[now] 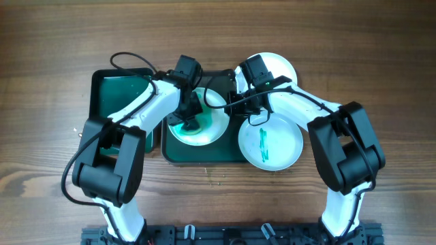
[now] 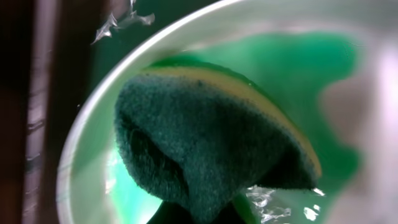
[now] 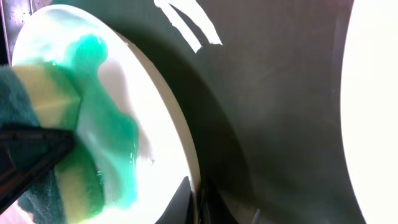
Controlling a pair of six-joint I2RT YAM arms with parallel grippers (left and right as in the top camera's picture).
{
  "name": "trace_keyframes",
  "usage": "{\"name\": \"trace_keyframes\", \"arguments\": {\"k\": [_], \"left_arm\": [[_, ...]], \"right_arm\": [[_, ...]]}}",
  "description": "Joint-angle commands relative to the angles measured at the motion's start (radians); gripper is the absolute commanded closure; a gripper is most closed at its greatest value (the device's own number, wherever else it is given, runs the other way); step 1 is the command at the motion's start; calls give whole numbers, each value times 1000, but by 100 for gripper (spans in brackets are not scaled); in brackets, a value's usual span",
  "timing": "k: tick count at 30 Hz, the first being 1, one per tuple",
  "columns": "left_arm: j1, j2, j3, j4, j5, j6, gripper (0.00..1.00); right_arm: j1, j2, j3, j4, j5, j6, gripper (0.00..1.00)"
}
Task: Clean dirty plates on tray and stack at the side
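Wood-grain worktop carried two green trays side by side. The large tray sat at centre and the small tray touched its left edge.

**Large tray contents**
- The centre plate lay in the left half of the large tray.
- Its face carried a wide teal-green smear.
- The sponge was pressed onto this plate, with the dark green scouring side facing the left wrist camera and a yellow layer behind it.

**Other plates**
- The streaked plate overlapped the right rim of the large tray, resting partly on the worktop. One thin teal streak ran down its middle.
- The rear plate lay on the worktop at the far right corner of the large tray. The right arm hid part of it, and its visible surface was white.

**End effectors**
- The left end effector was clamped on the sponge above the centre plate.
- The right end effector was at the right rim of the centre plate. In the right wrist view its fingers stood one on each side of that rim, closed on it.
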Motion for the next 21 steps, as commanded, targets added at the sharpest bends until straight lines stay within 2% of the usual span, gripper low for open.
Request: {"name": "trace_keyframes", "arguments": {"k": [1,5,8,10,15,19,21], "left_arm": [[5,5,10,-59,3,-16,96],[50,-44,40,-132,145,39,96],[138,-156,123,-188,248,115,96],[195,-239,180,-220,239,115,96],[266,-381,190,-212,181,115,96],[271,-397,189,-212,144,115,96],[271,-391,189,-212,141,115,96]], "right_arm": [[-3,8,-6,2,-20,0,96],[-3,8,-6,-16,-11,0,96],[-3,6,-6,-21,-2,1,96],[-3,-8,4,-56,65,49,96],[20,-97,47,-179,292,46,96],[85,-219,51,-208,458,23,96],[143,-294,51,-231,622,23,96]]}}
